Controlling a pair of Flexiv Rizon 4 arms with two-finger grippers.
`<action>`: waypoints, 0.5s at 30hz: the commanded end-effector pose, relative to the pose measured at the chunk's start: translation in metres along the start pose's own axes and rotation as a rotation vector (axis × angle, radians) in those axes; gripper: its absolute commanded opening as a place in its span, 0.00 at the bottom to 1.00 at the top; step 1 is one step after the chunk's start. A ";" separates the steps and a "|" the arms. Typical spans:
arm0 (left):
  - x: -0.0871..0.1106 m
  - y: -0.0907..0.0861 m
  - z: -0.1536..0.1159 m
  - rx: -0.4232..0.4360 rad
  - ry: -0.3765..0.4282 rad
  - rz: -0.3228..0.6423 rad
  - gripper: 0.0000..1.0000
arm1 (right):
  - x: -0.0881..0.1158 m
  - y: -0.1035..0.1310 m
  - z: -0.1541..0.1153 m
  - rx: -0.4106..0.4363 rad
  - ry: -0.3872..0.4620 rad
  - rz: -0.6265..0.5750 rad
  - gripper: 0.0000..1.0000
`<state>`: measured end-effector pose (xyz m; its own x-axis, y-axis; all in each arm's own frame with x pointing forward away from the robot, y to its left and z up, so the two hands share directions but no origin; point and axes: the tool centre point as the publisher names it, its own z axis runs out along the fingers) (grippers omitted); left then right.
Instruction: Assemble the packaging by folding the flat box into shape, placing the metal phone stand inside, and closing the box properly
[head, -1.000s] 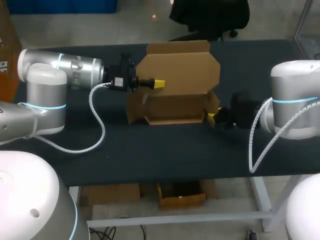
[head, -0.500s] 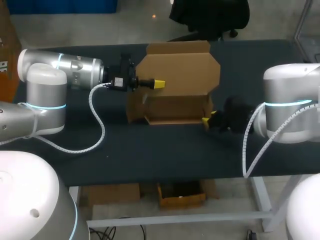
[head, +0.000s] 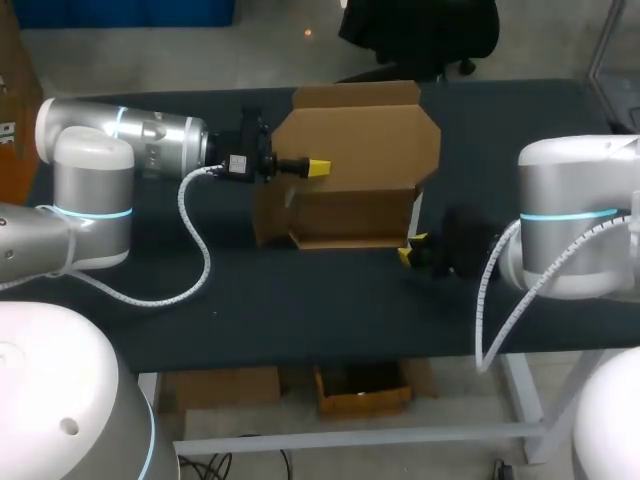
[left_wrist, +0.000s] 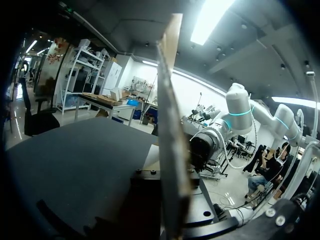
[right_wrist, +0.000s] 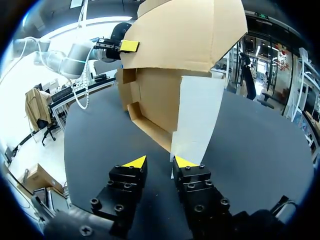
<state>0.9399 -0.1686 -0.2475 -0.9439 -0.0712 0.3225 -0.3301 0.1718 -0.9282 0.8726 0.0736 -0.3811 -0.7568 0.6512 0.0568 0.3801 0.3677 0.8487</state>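
cardboard (left_wrist: 167, 125) edge-on in left end effector (left_wrist: 173, 207)

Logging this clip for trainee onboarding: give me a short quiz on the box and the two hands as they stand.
1. True or false: the lid of the cardboard box lies closed flat.
2. Which part does the left hand grip? A. the lid B. the front wall C. a side flap
3. On the right hand, are the fingers open or shut?
Key: 1 false, it stands upright; 2 A; 3 open.
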 end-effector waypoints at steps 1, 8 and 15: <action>-0.002 0.004 0.002 0.001 0.000 0.000 0.00 | 0.012 -0.008 -0.011 -0.020 -0.049 0.005 0.31; -0.002 0.004 0.002 0.001 0.000 0.000 0.00 | 0.022 -0.024 -0.030 -0.012 -0.099 0.039 0.32; -0.002 0.004 0.002 0.001 0.000 0.000 0.00 | 0.028 -0.033 -0.049 -0.016 -0.135 0.055 0.31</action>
<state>0.9399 -0.1686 -0.2475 -0.9439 -0.0713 0.3226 -0.3302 0.1718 -0.9282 0.8246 0.0497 -0.3836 -0.6804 0.7305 0.0581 0.4427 0.3465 0.8270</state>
